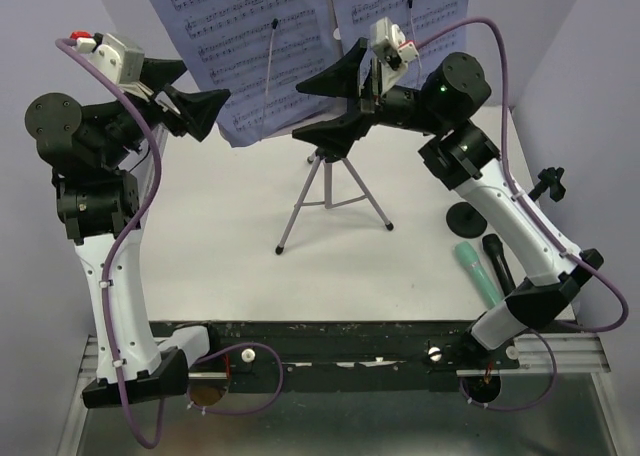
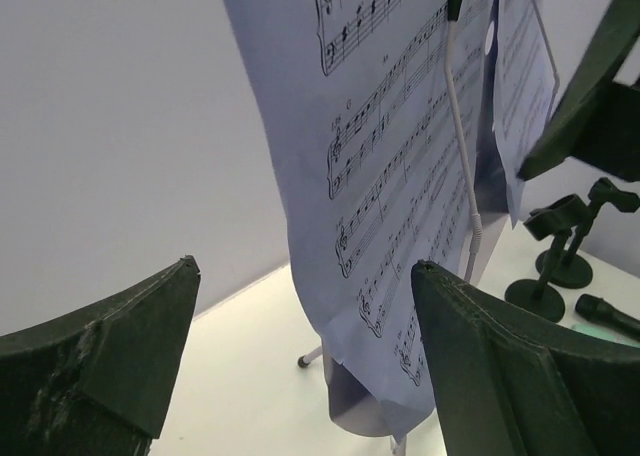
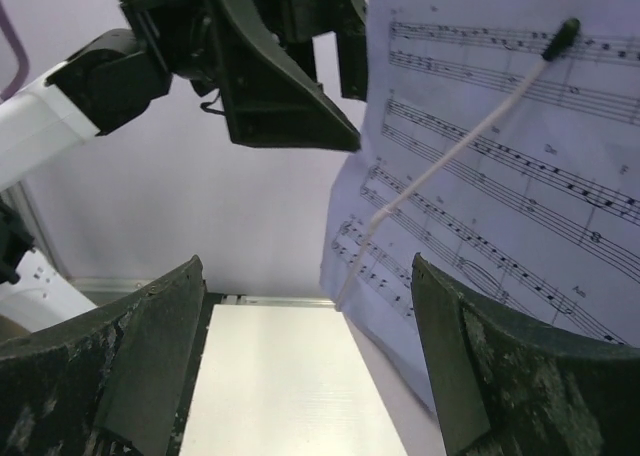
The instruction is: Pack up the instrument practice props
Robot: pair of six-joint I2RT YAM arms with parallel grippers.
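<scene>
Two printed sheet-music pages (image 1: 250, 46) stand on the lilac tripod music rack (image 1: 325, 191) at the back centre; the pages hide its perforated desk. My left gripper (image 1: 205, 81) is open and empty, just left of the pages. My right gripper (image 1: 297, 111) is open and empty at the rack's head, in front of the pages. In the left wrist view the pages (image 2: 400, 176) hang between my open fingers (image 2: 490, 346). In the right wrist view the pages (image 3: 500, 176) are on the right. The mint-green microphone (image 1: 478, 269) and black microphone (image 1: 497, 261) lie at the right.
One black round-based mic holder (image 1: 462, 214) stands beside my right arm, and another (image 1: 550, 184) is partly hidden behind it. Both holders (image 2: 560, 251) show in the left wrist view. Thin white wire arms (image 1: 272, 71) hold the pages down. Lilac walls close the back and sides.
</scene>
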